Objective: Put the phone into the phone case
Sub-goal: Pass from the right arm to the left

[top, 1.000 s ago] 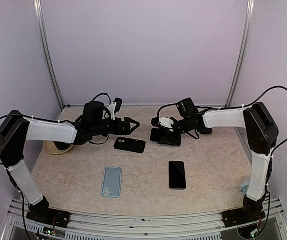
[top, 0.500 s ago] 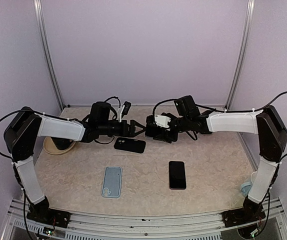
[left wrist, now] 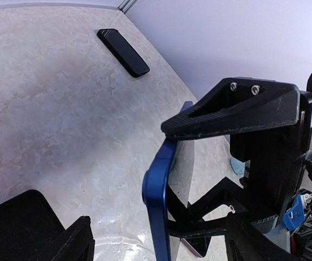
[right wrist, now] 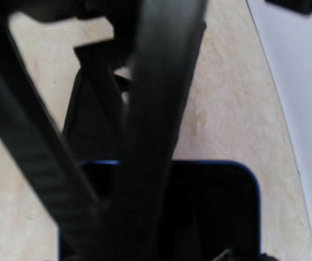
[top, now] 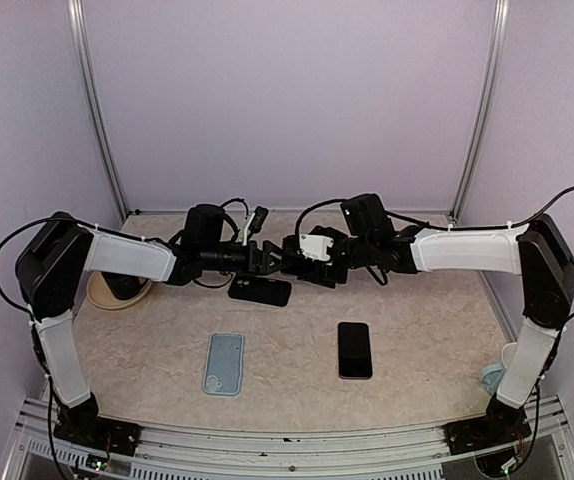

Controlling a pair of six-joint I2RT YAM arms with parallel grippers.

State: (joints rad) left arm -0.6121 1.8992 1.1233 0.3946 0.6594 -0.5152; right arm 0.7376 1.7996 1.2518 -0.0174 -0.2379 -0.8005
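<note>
My right gripper (top: 305,266) is shut on a blue-edged phone (left wrist: 161,201) with a dark screen (right wrist: 216,206), holding it on edge above the back middle of the table. The left gripper (top: 270,258) meets it from the left. In the left wrist view its fingertips (left wrist: 72,242) stand either side of the phone with a gap to each, so it is open (left wrist: 161,244). A black phone case (top: 260,290) lies flat on the table just below and in front of the two grippers.
A light blue case (top: 224,363) lies front left and a second black phone (top: 354,349) front right. A tan dish (top: 117,292) sits by the left arm. A small pale blue object (top: 489,376) is near the right arm's base.
Both arms have come together at the middle. The right gripper carried the phone leftward, and the left gripper moved right until its jaws stood around it and began to narrow.
</note>
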